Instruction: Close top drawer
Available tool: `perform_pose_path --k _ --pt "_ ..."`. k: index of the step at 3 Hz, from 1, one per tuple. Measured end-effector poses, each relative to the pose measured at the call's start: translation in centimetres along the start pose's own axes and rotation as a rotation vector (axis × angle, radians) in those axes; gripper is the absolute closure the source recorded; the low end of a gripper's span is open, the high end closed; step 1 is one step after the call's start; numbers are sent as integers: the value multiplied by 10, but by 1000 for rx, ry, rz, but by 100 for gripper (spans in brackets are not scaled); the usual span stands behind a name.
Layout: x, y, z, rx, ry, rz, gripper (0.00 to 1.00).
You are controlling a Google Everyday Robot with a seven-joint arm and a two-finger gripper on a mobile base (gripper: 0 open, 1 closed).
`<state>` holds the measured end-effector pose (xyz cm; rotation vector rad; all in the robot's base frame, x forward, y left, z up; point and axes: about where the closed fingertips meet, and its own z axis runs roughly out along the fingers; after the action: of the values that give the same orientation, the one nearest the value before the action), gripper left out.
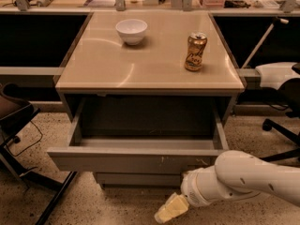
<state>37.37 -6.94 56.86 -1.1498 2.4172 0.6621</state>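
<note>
The top drawer (140, 161) is a wide, shallow grey drawer under the beige desk top (150, 69). It stands partly pulled out, with its empty inside showing. Its flat front bears small white scratch marks right of centre. My white arm (243, 179) reaches in from the lower right. My gripper (171, 209), with cream-coloured fingers, sits just below and in front of the drawer front, right of centre, pointing down-left toward the floor. It holds nothing that I can see.
A white bowl (131, 30) and a gold drink can (195, 51) stand on the desk top. A lower grey drawer front (136, 178) shows under the open drawer. A dark chair (18, 125) stands at the left, and an office chair base (281, 130) at the right.
</note>
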Motion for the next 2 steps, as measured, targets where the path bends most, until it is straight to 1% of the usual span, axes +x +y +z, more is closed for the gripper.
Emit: perform_pose_path --k 1,2 --pt "-25 -21 -28 95 -51 11 0" --pt "-91 -29 -19 107 -79 -38 0"
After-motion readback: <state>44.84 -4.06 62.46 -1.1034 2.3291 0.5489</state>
